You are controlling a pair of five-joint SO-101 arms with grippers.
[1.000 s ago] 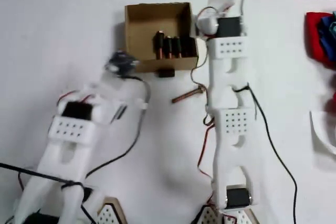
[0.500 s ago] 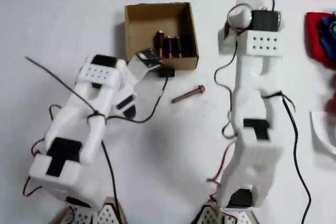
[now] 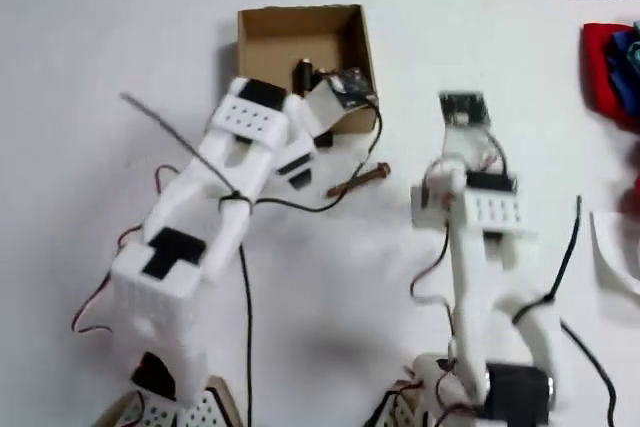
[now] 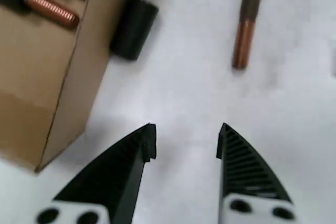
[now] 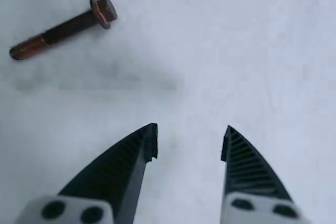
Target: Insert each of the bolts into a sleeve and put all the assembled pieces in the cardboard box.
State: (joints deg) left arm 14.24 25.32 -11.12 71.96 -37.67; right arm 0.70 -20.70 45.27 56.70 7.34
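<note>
Cardboard box [image 3: 262,47], loose bolt [image 3: 357,180] and loose sleeve [image 4: 134,33] all rest on the white bench [image 3: 120,47], which spans the whole high view. Two white arms rise from the near edge. The left arm [image 3: 230,167] slants up toward the box, its wrist over the box's near left corner. The right arm [image 3: 480,237] stands well to the right of the bolt, over bare bench. The box is open-topped and sits toward the far side. Inside it lie assembled pieces [image 3: 305,75], dark sleeves with coppery threaded ends poking out, seen at the corner of the left wrist view [image 4: 50,9]. A red cloth [image 3: 610,67] lies at the right edge.

The left hand [image 4: 186,140] hangs spread above the bench just beside the box's outer wall [image 4: 52,77], pinching nothing. The right hand [image 5: 189,140] is likewise spread over bare bench, with nothing between its fingers.

The bolt [image 4: 249,19] lies flat on the bench between the two arms, near the box but apart from it, its flanged head [image 5: 103,10] toward the right arm. The short black sleeve lies on its side just beside the box's wall, apart from the bolt.
</note>
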